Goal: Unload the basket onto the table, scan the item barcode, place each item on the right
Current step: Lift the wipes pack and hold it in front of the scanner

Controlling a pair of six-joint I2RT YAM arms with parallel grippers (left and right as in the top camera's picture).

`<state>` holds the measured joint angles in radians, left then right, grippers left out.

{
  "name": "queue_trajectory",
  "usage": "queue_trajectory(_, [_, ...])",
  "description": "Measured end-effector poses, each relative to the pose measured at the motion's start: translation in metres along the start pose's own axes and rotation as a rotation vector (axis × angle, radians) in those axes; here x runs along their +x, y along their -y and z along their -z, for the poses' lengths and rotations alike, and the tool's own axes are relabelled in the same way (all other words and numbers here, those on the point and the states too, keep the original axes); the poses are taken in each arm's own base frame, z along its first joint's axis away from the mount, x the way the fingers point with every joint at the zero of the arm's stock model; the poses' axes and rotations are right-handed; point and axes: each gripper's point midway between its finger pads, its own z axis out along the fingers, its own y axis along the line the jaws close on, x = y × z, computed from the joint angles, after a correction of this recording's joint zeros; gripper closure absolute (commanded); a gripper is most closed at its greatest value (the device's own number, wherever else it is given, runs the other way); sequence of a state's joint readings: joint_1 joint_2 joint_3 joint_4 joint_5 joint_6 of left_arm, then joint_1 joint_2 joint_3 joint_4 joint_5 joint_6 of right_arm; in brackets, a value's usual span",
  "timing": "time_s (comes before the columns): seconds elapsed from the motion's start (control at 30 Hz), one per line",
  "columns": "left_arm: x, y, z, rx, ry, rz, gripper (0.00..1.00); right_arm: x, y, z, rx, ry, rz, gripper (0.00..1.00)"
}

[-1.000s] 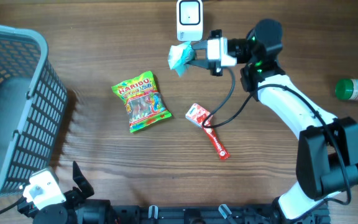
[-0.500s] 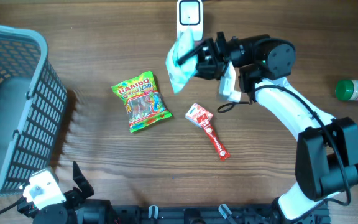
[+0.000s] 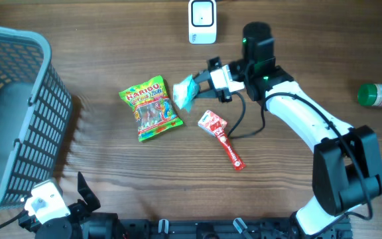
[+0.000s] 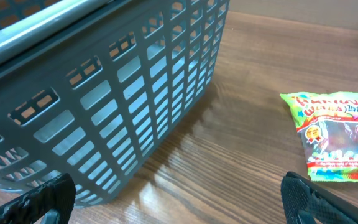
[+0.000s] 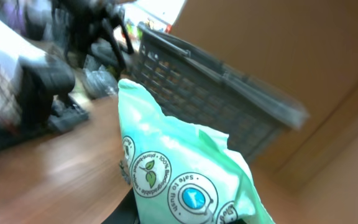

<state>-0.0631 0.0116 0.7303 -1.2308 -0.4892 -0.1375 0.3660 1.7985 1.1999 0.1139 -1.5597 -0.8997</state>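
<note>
My right gripper (image 3: 203,82) is shut on a pale green wipes pack (image 3: 183,92), held well above the table to the right of the Haribo bag (image 3: 151,109). The white scanner (image 3: 202,21) stands at the back edge, well behind the pack. The lower middle of the right wrist view is filled by the pack (image 5: 185,177), showing round printed seals and no barcode; it hides most of my right gripper (image 5: 188,219). By the basket, my left gripper (image 4: 179,202) is open, with bare wood between its fingers.
A grey slatted basket (image 3: 18,113) fills the left side, and its wall (image 4: 104,106) is close to my left gripper. A red packet (image 3: 221,139) lies mid-table. A green-capped bottle (image 3: 377,95) lies at the far right. The Haribo bag (image 4: 334,140) shows at right in the left wrist view.
My right gripper has carried the wipes pack from just in front of the scanner forward and to the left, ending beside the Haribo bag. The left arm has not moved.
</note>
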Motion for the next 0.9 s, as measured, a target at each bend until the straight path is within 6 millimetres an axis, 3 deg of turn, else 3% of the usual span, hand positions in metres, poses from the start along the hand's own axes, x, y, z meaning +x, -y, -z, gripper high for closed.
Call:
queue_trajectory(0.17, [0.0,0.0,0.0,0.0,-0.001,0.0,0.0,0.015,-0.034,-0.001,-0.007,-0.004,-0.655,0.96])
queue_trajectory(0.27, [0.0,0.0,0.0,0.0,-0.001,-0.001,0.0,0.016,-0.036,-0.001,-0.008,-0.005,-0.923,0.96])
queue_trajectory(0.37, [0.0,0.0,0.0,0.0,-0.001,-0.001,0.0,0.016,-0.036,-0.001,-0.006,-0.007,-1.303,0.96])
queue_trajectory(0.4, [0.0,0.0,0.0,0.0,0.0,0.0,0.0,0.016,-0.035,-0.001,-0.003,-0.01,-1.419,0.91])
queue_trajectory(0.47, [0.0,0.0,0.0,0.0,0.0,0.0,0.0,0.023,-0.032,-0.001,0.036,-0.034,-1.617,0.71])
queue_trajectory(0.5, [0.0,0.0,0.0,0.0,-0.001,-0.001,0.0,0.029,-0.029,-0.001,0.075,-0.053,-1.693,0.76])
queue_trajectory(0.53, [0.0,0.0,0.0,0.0,0.0,0.0,0.0,0.036,-0.025,-0.001,0.125,-0.072,-1.74,0.93])
queue_trajectory(0.57, [0.0,0.0,0.0,0.0,-0.001,0.0,0.0,0.046,-0.018,0.001,0.207,-0.093,-1.821,0.95])
queue_trajectory(0.63, [0.0,0.0,0.0,0.0,-0.001,0.0,0.0,0.066,-0.002,0.007,0.384,-0.101,-1.926,0.95])
queue_trajectory(0.77, [0.0,0.0,0.0,0.0,-0.001,-0.001,0.0,0.09,0.043,0.029,0.729,-0.03,-1.932,0.95])
queue_trajectory(0.9, [0.0,0.0,0.0,0.0,-0.001,-0.001,0.0,0.098,0.091,0.063,1.074,0.058,-1.862,0.95])
